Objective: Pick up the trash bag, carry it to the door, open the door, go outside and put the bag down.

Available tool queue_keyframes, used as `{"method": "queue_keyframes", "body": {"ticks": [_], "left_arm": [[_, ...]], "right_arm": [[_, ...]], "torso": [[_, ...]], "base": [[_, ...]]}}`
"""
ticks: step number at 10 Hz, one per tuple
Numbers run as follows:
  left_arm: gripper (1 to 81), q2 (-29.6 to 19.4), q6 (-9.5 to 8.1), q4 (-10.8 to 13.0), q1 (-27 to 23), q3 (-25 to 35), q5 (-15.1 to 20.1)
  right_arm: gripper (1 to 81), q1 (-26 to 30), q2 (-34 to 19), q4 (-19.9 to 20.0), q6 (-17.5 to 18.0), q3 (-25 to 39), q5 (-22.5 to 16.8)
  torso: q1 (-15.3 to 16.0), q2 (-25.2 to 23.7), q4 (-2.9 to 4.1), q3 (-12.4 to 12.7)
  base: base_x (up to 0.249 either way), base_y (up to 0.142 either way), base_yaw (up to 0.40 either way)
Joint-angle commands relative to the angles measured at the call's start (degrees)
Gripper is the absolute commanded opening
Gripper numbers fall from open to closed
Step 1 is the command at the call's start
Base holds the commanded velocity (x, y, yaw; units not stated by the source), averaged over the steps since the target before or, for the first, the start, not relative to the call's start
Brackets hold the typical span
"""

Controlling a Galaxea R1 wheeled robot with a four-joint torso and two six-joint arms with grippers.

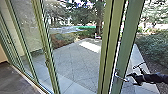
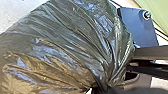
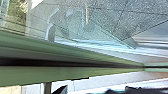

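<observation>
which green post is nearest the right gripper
The rightmost green post in the head view: its metal handle is right by the right gripper, while the other green posts stand farther left.

Glass panels (image 1: 25, 30) stood left, indoor floor (image 1: 15, 81) before them | door (image 1: 128, 40) stood right, handle (image 1: 121, 77) on it | patio (image 1: 72, 60) lay ahead, outside | tree (image 1: 99, 20) rose behind patio | bushes (image 1: 155, 47) grew along its right
</observation>
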Motion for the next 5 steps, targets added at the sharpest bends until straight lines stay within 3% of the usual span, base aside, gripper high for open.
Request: {"method": "queue_keyframes", "body": {"ticks": [1, 2, 3, 5], "left_arm": [[1.0, -0.1, 0.16, -0.2, -1.9, 0.2, 3.7], [1.0, 0.0, 0.16, -0.2, -1.9, 0.2, 3.7], [1.0, 0.0, 0.16, -0.2, -1.9, 0.2, 3.7], [1.0, 0.0, 0.16, -0.2, -1.9, 0.2, 3.7]], "right_arm": [[81.1, 13.0, -4.5, -4.4, 0.4, -0.3, -3.4], [81.1, 14.1, -4.6, -5.8, 0.4, 0.3, -4.5], [81.1, 15.2, -4.7, -7.7, 0.4, 1.3, -6.4], [81.1, 16.4, -4.9, -11.4, -0.1, 2.8, -8.8]], "torso": [[0.0, 0.0, -1.74, 0.0], [0.0, 0.0, -2.12, 0.0], [0.0, 0.0, -1.59, 0.0], [0.0, 0.0, -2.01, 0.0]], "base": [[0.0, 0.0, 0.0], [0.0, 0.0, 0.0], [0.0, 0.0, 0.0], [0.0, 0.0, 0.0]]}}
